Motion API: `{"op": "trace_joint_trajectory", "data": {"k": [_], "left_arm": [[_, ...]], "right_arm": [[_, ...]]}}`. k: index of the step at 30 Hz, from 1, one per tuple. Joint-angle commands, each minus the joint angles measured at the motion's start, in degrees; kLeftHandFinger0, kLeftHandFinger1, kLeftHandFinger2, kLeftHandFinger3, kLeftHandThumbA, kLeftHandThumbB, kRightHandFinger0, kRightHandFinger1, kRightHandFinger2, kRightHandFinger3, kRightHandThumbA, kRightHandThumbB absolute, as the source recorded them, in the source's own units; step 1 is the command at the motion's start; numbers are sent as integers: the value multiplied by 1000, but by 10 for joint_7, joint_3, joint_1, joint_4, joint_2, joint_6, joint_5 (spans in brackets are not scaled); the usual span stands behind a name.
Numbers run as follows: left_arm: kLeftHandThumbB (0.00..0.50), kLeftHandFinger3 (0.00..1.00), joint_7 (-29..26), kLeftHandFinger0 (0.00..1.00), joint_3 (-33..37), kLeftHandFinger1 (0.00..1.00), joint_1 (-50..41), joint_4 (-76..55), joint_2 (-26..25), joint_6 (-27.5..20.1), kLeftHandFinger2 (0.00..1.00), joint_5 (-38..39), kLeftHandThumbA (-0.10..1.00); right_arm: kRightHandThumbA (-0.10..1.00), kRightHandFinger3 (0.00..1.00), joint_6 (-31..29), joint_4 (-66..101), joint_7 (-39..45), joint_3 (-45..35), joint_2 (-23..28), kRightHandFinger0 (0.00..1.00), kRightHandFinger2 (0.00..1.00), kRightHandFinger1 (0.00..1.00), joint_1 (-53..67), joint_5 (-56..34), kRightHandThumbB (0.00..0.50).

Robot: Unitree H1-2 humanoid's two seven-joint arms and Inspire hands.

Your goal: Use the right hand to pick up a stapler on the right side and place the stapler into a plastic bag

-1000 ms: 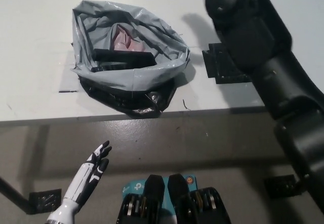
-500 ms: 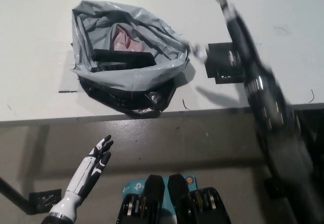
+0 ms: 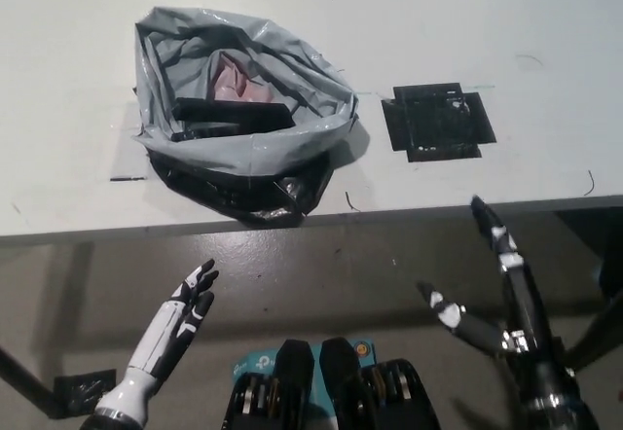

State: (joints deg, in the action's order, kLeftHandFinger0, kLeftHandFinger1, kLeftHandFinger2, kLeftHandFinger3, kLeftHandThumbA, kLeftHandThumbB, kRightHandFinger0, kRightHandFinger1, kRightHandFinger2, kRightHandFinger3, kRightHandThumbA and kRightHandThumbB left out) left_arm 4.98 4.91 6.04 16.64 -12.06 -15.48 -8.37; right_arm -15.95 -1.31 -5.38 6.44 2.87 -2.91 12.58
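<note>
A grey plastic bag stands open on the white table, left of middle. Inside it lies a long black stapler beside something pink. My black right hand is low at the right, below the table's front edge, open with fingers spread and holding nothing. My white left hand rests open at the lower left, also below the table edge.
A black taped square marks the table to the right of the bag. The table's front edge runs across the middle of the picture, with grey floor below it. A small black block sits on the floor at the lower left.
My right arm has swung down from above the table's right side to below the front edge, uncovering the black square. The left hand barely moved.
</note>
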Motion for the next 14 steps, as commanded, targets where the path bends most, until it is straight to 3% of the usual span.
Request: {"op": "trace_joint_trajectory", "data": {"k": [1, 6, 9, 14], "left_arm": [[474, 1000, 4, 1000, 6, 1000, -24, -22, -8, -25, 1000, -8, 1000], [459, 1000, 4, 1000, 8, 1000, -27, -25, -7, -21, 1000, -5, 1000], [465, 1000, 1, 1000, 6, 1000, -19, -27, -6, -16, 1000, -7, 1000], [474, 1000, 2, 1000, 6, 1000, -10, -28, -7, -17, 1000, -7, 1000]], "right_arm": [[719, 1000, -76, -20, -22, -8, -13, 1000, 1000, 1000, 22, -7, 238], [744, 1000, -71, -54, -12, -11, -5, 1000, 1000, 1000, 24, -8, 247], [736, 1000, -47, -65, -12, -18, -1, 1000, 1000, 1000, 15, -2, 299], [697, 1000, -46, -76, 3, -20, 2, 1000, 1000, 1000, 7, -22, 295]]}}
